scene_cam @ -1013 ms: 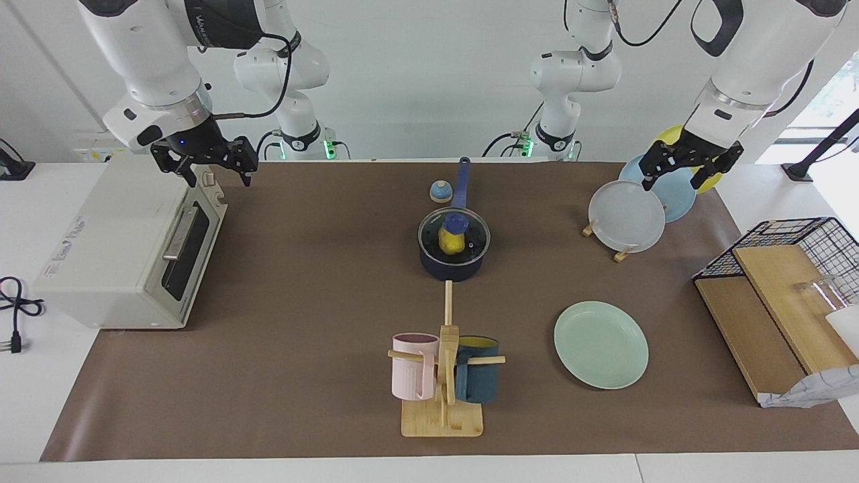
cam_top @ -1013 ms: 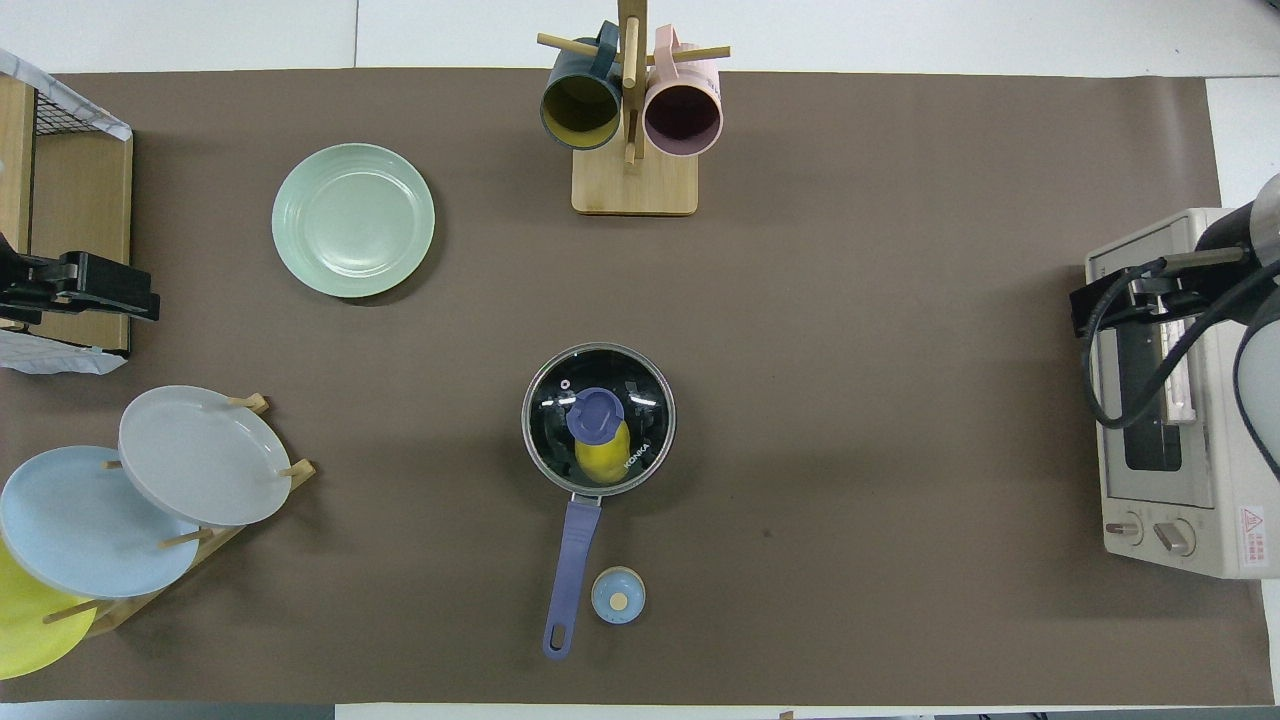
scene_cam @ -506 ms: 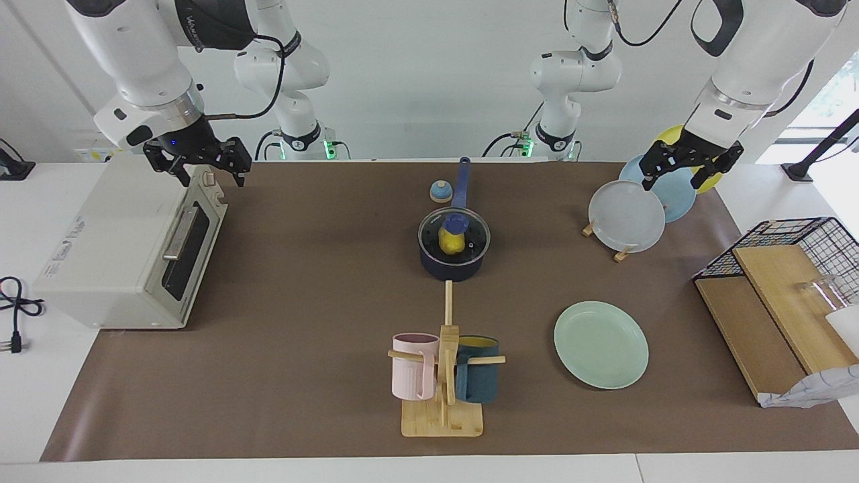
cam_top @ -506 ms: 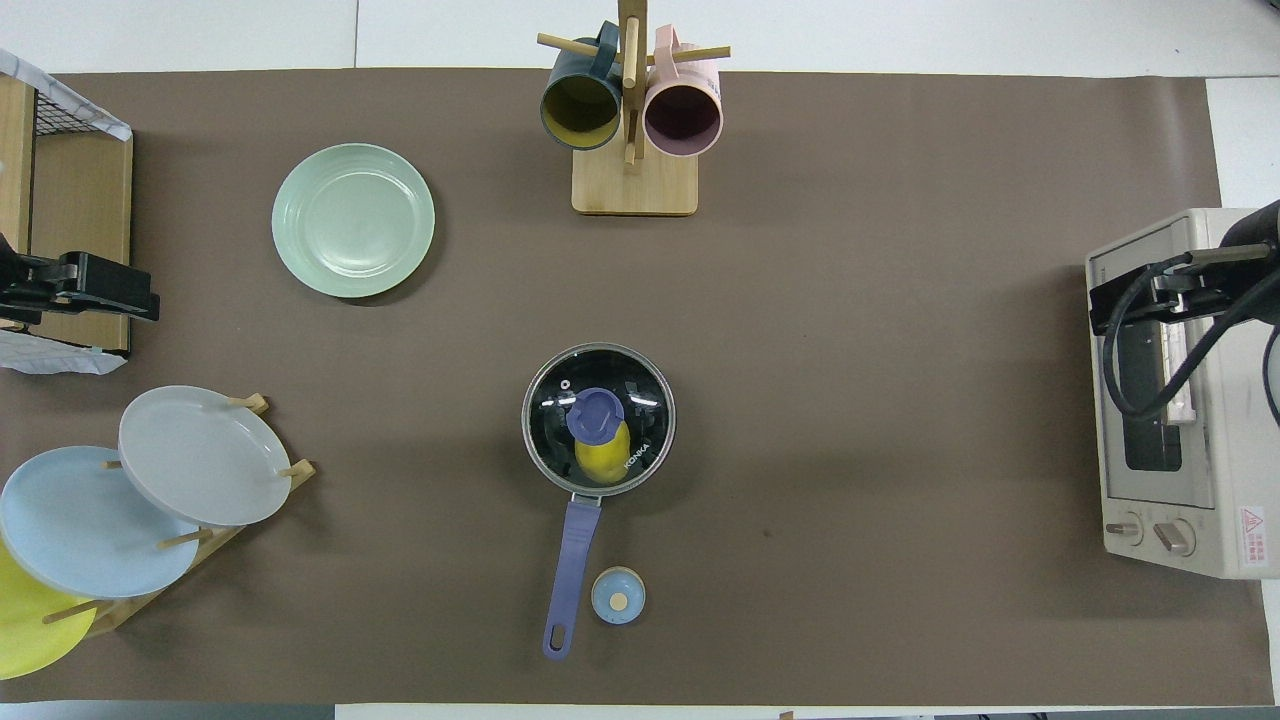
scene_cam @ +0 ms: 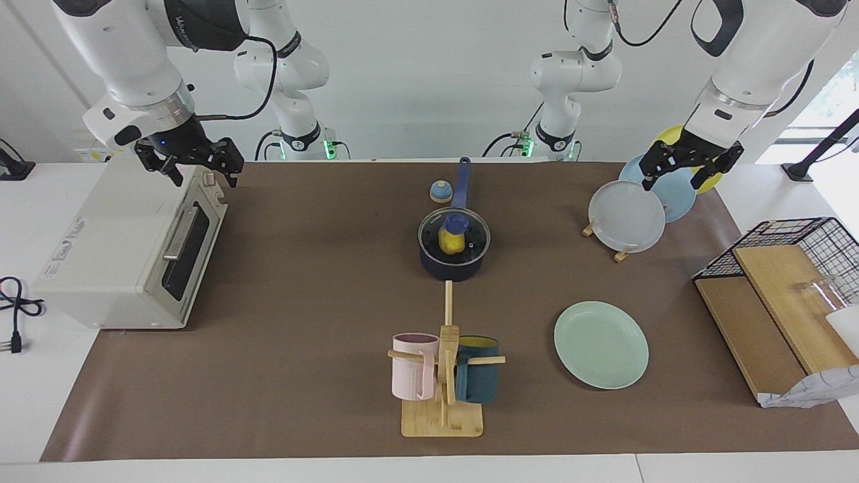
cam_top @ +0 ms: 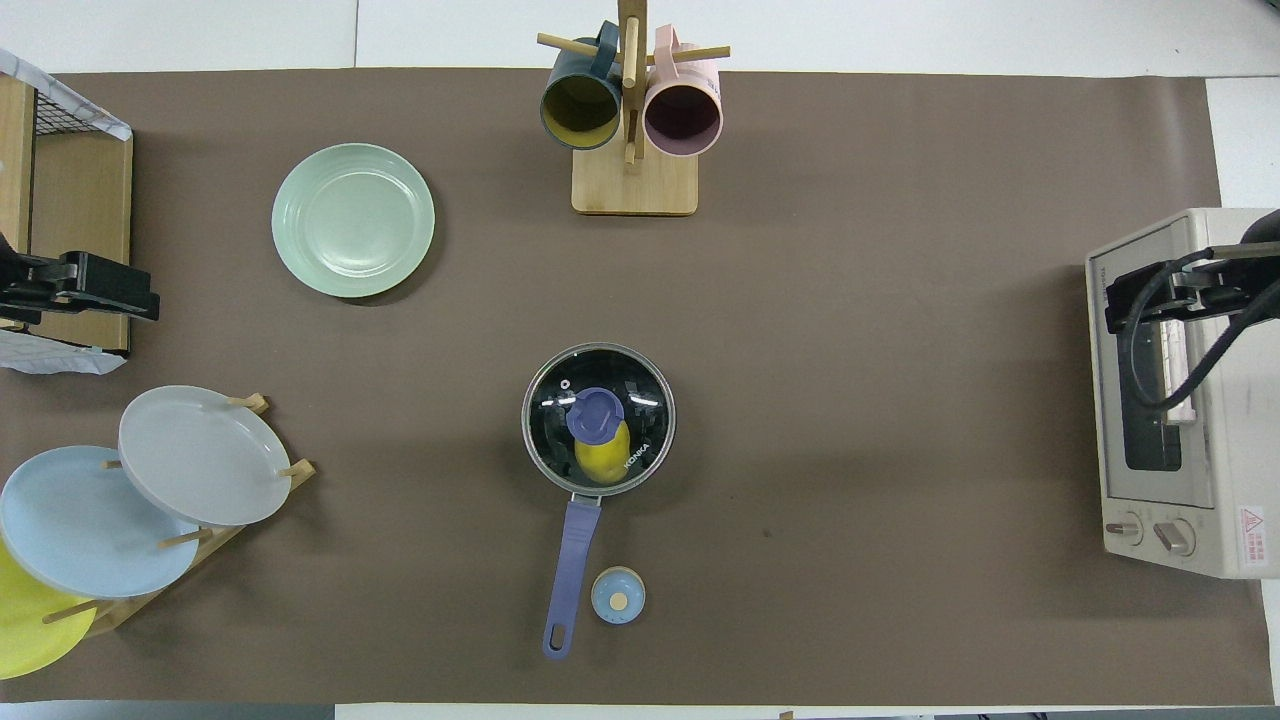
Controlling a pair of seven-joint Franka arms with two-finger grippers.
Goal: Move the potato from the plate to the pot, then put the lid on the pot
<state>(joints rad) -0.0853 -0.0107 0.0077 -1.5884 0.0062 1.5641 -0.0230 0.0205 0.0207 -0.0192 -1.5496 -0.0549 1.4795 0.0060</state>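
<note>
Task judged complete: potato (scene_cam: 451, 243) enclosed in pot (scene_cam: 451, 265) under glass lid (scene_cam: 454, 233).
Mint-green plate (scene_cam: 600, 344) is bare; left gripper (scene_cam: 691, 170) and right gripper (scene_cam: 190, 161) are raised well apart from them, fingers spread, nothing held.

The glass lid (cam_top: 598, 420) reads "KONKA" in white — near its rim. A red triangular warning sticker sits on the toaster oven (cam_top: 1180, 400) — its text unreadable.
</note>
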